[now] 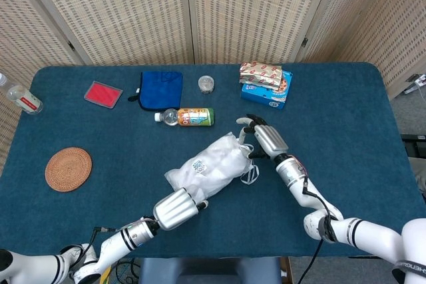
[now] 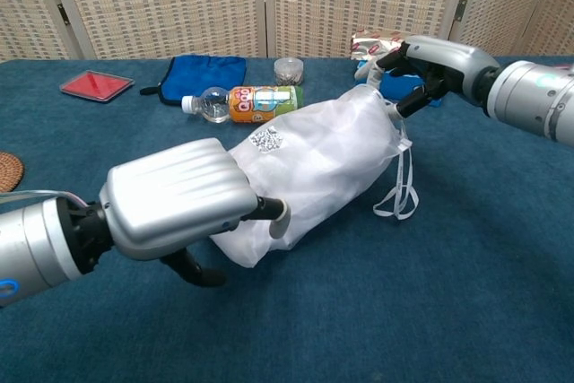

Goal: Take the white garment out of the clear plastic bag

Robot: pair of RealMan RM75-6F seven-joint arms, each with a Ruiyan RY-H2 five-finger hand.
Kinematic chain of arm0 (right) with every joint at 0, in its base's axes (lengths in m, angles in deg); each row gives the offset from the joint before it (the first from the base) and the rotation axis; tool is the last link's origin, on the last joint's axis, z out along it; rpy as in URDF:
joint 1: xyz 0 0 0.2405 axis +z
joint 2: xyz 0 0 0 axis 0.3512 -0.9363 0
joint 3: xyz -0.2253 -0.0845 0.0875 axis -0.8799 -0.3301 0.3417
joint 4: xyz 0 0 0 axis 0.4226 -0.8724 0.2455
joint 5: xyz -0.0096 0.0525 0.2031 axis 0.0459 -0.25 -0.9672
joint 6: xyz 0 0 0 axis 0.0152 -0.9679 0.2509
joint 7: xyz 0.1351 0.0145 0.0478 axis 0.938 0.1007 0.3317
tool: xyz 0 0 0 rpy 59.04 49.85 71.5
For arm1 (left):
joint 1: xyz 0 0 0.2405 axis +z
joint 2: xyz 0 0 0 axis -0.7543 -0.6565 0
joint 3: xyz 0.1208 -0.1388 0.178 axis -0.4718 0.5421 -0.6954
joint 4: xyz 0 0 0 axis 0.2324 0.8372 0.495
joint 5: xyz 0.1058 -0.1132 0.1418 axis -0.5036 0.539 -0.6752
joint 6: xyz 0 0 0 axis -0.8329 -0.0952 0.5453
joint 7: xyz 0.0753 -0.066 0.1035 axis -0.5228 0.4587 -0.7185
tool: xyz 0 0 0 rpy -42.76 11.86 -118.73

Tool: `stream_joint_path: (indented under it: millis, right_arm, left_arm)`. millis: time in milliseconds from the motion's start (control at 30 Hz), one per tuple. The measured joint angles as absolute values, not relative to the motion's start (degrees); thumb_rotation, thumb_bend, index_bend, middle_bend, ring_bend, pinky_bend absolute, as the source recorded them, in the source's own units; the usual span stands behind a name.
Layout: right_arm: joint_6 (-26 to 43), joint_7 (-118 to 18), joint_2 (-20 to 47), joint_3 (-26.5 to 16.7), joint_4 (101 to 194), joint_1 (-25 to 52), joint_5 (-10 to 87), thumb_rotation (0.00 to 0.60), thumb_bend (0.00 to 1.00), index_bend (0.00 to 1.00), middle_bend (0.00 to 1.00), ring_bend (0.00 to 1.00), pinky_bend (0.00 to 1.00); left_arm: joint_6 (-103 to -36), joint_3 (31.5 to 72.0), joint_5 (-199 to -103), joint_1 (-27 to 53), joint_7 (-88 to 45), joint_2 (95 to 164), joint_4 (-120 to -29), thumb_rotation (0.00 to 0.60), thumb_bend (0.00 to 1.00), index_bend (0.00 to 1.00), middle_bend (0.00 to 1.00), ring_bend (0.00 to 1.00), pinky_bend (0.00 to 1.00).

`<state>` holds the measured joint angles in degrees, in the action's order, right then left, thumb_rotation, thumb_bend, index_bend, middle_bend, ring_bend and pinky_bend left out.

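The clear plastic bag (image 1: 212, 164) with the white garment (image 2: 309, 163) inside lies near the middle of the blue table (image 1: 346, 124), its long axis running from 7 o'clock up to 1 o'clock. A small patterned square label (image 2: 264, 139) sits on its upper side; the print is too fine to read. White strings (image 2: 400, 187) trail from the bag's upper end onto the cloth.

The right hand (image 1: 261, 138) pinches that upper end between thumb and fingers. The left hand (image 1: 177, 207) is at the bag's lower end, fingers curled toward the plastic; whether it grips the bag I cannot tell.

At 12 o'clock from the bag lies an orange bottle (image 1: 188, 117) whose label seems to read "Qoo". Beyond it are a blue cloth (image 1: 162, 88) and a small round jar (image 1: 207, 84). Snack packs (image 1: 265, 83) lie at 1 o'clock, lettering unreadable, a red pad (image 1: 103, 93) at 10 o'clock, a woven coaster (image 1: 68, 169) at 9 o'clock
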<state>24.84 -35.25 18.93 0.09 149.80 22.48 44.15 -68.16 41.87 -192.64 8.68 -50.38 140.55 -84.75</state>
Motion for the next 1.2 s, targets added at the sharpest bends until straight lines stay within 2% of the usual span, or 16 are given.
stream_joint_path:
  millis: [133, 267, 933, 1200]
  right_arm:
    - [24.8, -35.4, 18.9, 0.0, 149.8, 22.4, 44.1, 0.600, 0.65, 0.88, 0.18, 0.00, 0.06]
    - [24.8, -35.4, 18.9, 0.0, 149.9, 22.3, 44.0, 0.600, 0.65, 0.88, 0.18, 0.00, 0.06]
    - [24.9, -35.4, 19.2, -0.1, 149.8, 22.2, 44.0, 0.600, 0.65, 0.88, 0.19, 0.00, 0.06]
    - [25.2, -35.6, 19.5, -0.1, 149.7, 22.4, 43.8, 0.600, 0.65, 0.88, 0.19, 0.00, 0.06]
  left_arm:
    - [-68.4, 41.9, -192.1, 9.0, -50.3, 141.1, -84.1, 0.600, 0.25, 0.43, 1.00, 1.00, 1.00]
    - [-68.4, 41.9, -191.7, 9.3, -50.4, 141.5, -83.6, 0.600, 0.32, 0.43, 1.00, 1.00, 1.00]
    - [-68.7, 41.1, -191.1, 9.9, -49.3, 142.5, -82.7, 0.600, 0.47, 0.49, 1.00, 1.00, 1.00]
    - [-69.6, 40.6, -191.6, 10.1, -47.8, 142.0, -82.7, 0.600, 0.47, 0.51, 1.00, 1.00, 1.00]
